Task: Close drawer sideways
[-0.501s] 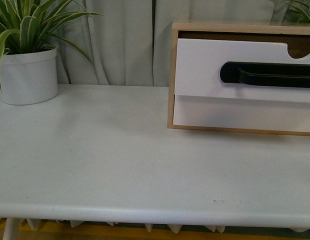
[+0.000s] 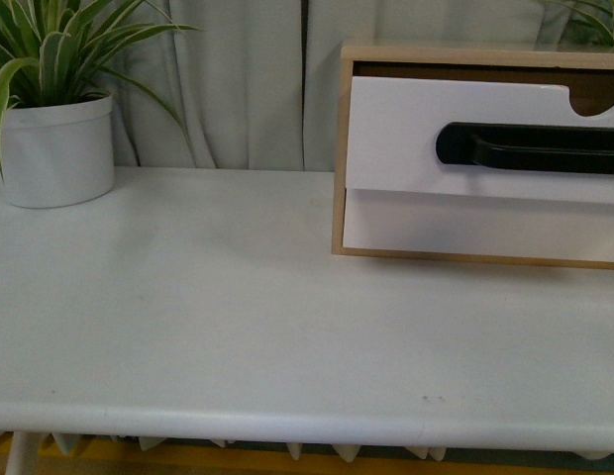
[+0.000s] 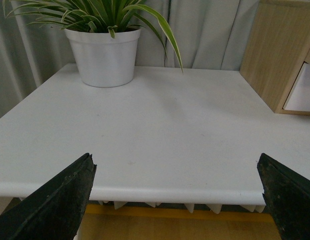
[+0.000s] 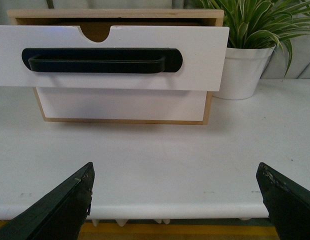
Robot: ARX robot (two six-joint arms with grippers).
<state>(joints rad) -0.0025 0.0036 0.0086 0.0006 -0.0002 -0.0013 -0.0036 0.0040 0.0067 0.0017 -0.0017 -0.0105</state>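
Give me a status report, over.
Left gripper open, right gripper open, both empty. Drawer pulled out, untouched. Nothing blocking it.

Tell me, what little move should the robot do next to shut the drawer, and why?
Probably ease the right pincer forward toward the white flat-fronted drawer with the long black bar handle: it juts out of its light wood frame, and the open pincer hangs at the near edge of the white table, touching nothing.

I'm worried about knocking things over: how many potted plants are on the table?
2. One potted plant stands on the table left of the cabinet; a second plant stands at the cabinet's other side, only its leaves showing in the front view. Others may be out of frame.
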